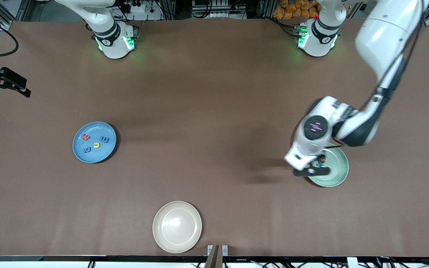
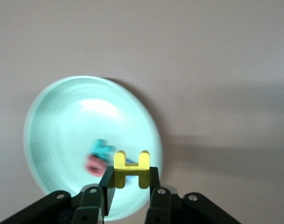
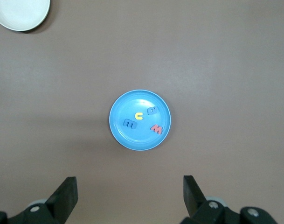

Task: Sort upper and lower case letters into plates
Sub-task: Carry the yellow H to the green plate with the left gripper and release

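Observation:
My left gripper point(image 1: 318, 163) hangs over the pale green plate point(image 1: 335, 171), at the edge toward the right arm's end. In the left wrist view it point(image 2: 131, 175) is shut on a yellow letter H point(image 2: 131, 168) above the plate point(image 2: 76, 121). A teal letter point(image 2: 102, 148) and a red letter point(image 2: 94, 164) lie in that plate. The blue plate point(image 1: 80, 152) holds a red W point(image 1: 85, 137), a yellow letter point(image 1: 96, 144) and two blue letters point(image 1: 104, 140). My right gripper point(image 1: 11, 95) is open and empty, high up; the blue plate point(image 3: 128, 140) shows between its fingers point(image 3: 67, 193).
A cream-white plate point(image 1: 177, 227) lies near the table's front edge and holds no letters. It also shows in a corner of the right wrist view point(image 3: 20, 11). Brown table top stretches between the plates.

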You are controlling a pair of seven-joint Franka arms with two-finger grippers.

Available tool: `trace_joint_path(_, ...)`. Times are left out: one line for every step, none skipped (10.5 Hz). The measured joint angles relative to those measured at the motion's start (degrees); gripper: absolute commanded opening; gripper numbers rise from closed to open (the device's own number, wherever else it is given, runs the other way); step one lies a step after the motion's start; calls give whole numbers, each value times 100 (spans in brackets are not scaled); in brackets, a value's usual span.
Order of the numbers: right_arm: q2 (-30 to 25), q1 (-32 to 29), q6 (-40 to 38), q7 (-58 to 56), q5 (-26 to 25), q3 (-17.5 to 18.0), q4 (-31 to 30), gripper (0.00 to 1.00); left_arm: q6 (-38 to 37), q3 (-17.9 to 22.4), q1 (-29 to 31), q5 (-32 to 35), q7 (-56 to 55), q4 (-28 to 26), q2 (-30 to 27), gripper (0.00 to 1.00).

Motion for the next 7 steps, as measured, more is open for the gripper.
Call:
trace_joint_path(9,-9,41,70,0,-7,0,100,-67,2,276,-2,346,-9,-2,0)
trace_joint_path(27,-14,137,89,1,-15,0,100,-75,3,538,-8,642,-46,0,35)
trace_joint_path(45,-14,205,89,2,-15,1,100,-75,2,747,-21,899,-92,12,92)
trace_joint_path(57,-11,251,89,2,-14,20,100,-74,2,875,-31,1147,-117,45,100)
trace_joint_path(60,-6,267,89,2,-11,78,100,-72,2,908,-33,1389,-120,64,100)
trace_joint_path(60,-5,264,81,2,-8,124,100,-71,-11,899,-33,1553,-100,59,100)
trace_joint_path(61,-2,262,3,-32,-5,136,100,-82,-30,886,-33,1614,-45,41,100)
